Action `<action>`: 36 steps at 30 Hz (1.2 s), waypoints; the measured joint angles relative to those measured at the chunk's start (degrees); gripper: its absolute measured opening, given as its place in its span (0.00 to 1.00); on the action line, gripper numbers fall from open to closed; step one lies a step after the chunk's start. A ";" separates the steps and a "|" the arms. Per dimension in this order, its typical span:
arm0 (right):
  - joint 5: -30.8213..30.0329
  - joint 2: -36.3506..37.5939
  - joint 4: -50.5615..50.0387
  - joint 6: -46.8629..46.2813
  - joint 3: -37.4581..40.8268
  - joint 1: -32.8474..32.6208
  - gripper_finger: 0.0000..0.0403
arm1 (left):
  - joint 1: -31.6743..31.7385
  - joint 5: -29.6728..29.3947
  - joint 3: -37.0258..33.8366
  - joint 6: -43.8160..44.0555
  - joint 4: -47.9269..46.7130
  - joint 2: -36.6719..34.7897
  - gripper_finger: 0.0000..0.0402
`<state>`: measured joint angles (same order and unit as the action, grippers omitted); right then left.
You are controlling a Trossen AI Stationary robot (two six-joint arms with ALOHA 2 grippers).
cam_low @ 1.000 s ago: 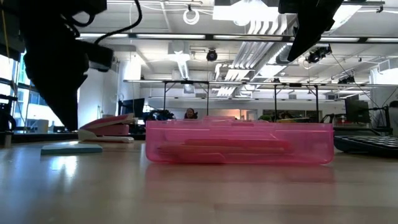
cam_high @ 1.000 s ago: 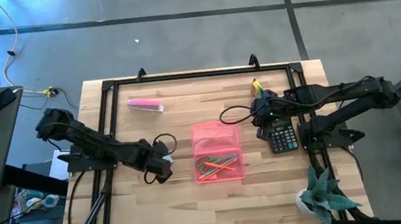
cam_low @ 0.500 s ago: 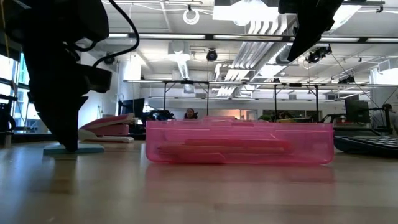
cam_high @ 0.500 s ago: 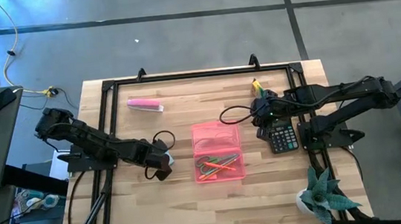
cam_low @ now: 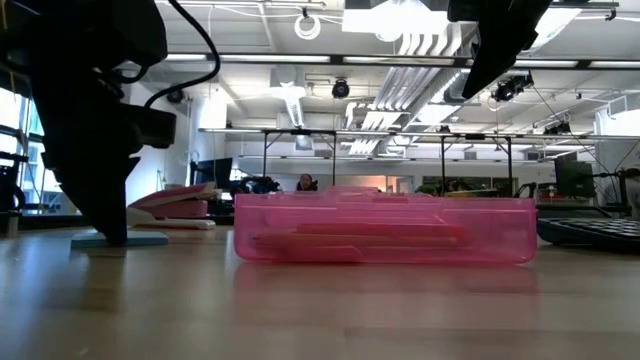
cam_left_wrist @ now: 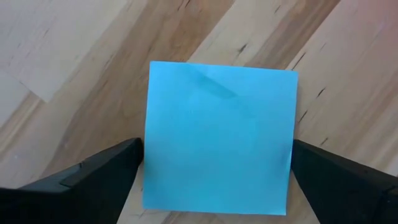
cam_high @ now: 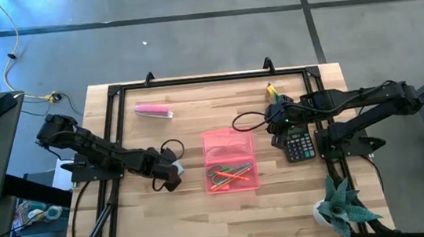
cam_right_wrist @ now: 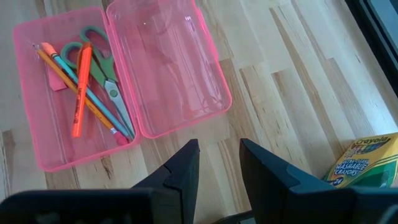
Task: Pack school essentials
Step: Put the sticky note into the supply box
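Observation:
The light-blue note pad (cam_left_wrist: 217, 137) lies flat on the wood left of the open pink case (cam_high: 230, 161). My left gripper (cam_left_wrist: 217, 180) stands open over the pad, one finger at each of two opposite edges, its tips down at the table (cam_low: 105, 235). Green-handled scissors (cam_right_wrist: 102, 68), an orange pen (cam_right_wrist: 79, 93), pencils (cam_right_wrist: 93, 102) and a small red piece (cam_right_wrist: 56, 81) lie in the case's tray. The yellow-green crayon box (cam_right_wrist: 367, 163) lies by my right gripper (cam_right_wrist: 219, 142), which hovers open by a narrow gap right of the case. My left gripper comes at the note pad from above, pointing down, with a finger (cam_left_wrist: 99, 174) beside one edge (cam_left_wrist: 149, 143) and the other finger beside the opposite edge. The pad lies flat on the table. Whether the fingers touch its edges I cannot tell.
A black calculator (cam_high: 299, 145) sits near the table's right edge beside the right arm. A pink oblong bar (cam_high: 153, 110) lies toward the far left. A potted plant (cam_high: 344, 207) stands at the near right corner. Bare wood lies along the near edge.
My left gripper has come down and shifted slightly toward the case, ending with its open fingers on either side of the note pad at table height. The pad has stayed where it was.

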<state>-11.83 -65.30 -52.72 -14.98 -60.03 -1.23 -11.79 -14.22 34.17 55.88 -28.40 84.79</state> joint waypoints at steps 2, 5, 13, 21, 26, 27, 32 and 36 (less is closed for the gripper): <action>0.00 0.00 0.06 0.01 0.00 0.00 0.27 | -0.40 -0.61 -0.07 0.31 0.07 0.05 0.97; 0.01 0.00 0.06 0.00 0.00 -0.02 0.27 | -1.08 -1.84 -0.18 1.51 0.07 0.18 0.94; 0.01 0.00 0.06 0.01 0.00 -0.01 0.27 | -3.33 -4.70 -0.33 3.53 0.26 0.35 0.86; -0.01 0.00 0.06 0.00 0.00 -0.01 0.27 | -5.27 -7.73 -0.43 2.95 2.58 0.43 0.85; 0.02 0.00 0.06 0.00 0.00 -0.01 0.27 | -6.41 -9.31 -0.27 1.16 6.37 0.59 0.84; 0.02 0.00 0.06 0.00 0.00 -0.02 0.27 | -6.54 -9.40 0.00 0.54 6.60 0.59 0.84; -0.01 0.01 0.06 0.00 0.00 -0.02 0.27 | -6.74 -9.91 2.03 -2.35 6.31 0.56 0.84; 0.00 0.00 0.06 0.00 0.00 0.00 0.27 | -6.76 -11.58 4.12 -5.67 6.08 0.51 0.84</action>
<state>-11.83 -65.30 -52.66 -14.98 -60.03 -1.24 -18.55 -25.79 38.29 50.22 -22.33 85.30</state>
